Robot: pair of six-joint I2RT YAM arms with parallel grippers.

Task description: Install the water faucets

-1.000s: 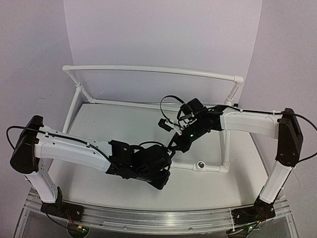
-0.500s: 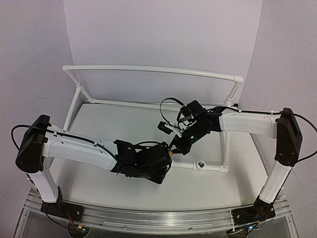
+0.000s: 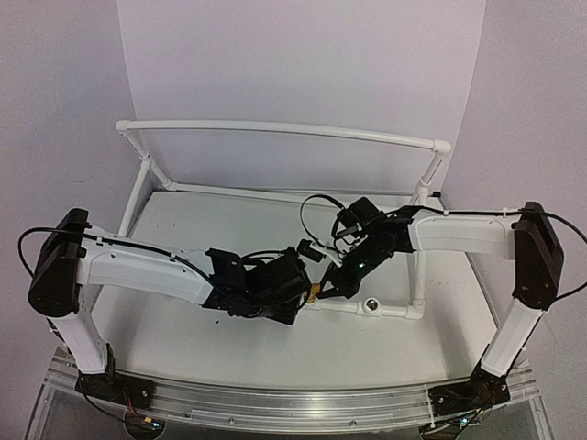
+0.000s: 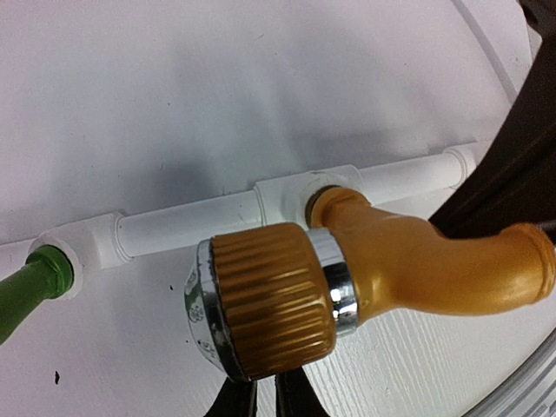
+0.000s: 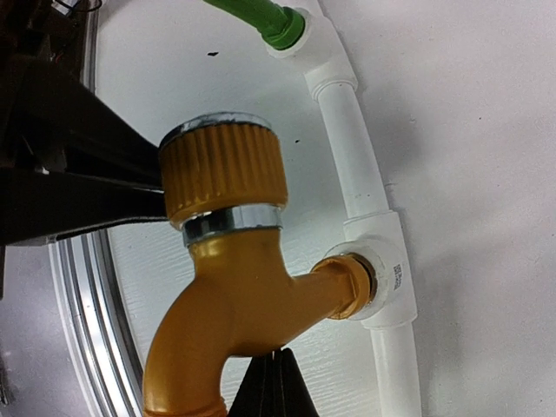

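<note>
Your left pincer (image 4: 265,401) has its tips together, pressed against the ribbed knob of the brass faucet (image 4: 408,261). Your right pincer (image 5: 274,382) is together too, its tips at the faucet's curved body. The faucet's stem enters a socket of the white pipe frame (image 4: 174,230). In the left wrist view, the green faucet (image 4: 22,291) sits in the next socket, at 9 o'clock.

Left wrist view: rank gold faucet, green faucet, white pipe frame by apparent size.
1. gold faucet: biggest, though it is nearest the lens, which inflates it.
2. white pipe frame: a thin run across the picture.
3. green faucet: smallest, but cut off at the left edge, so only its visible part counts.
</note>
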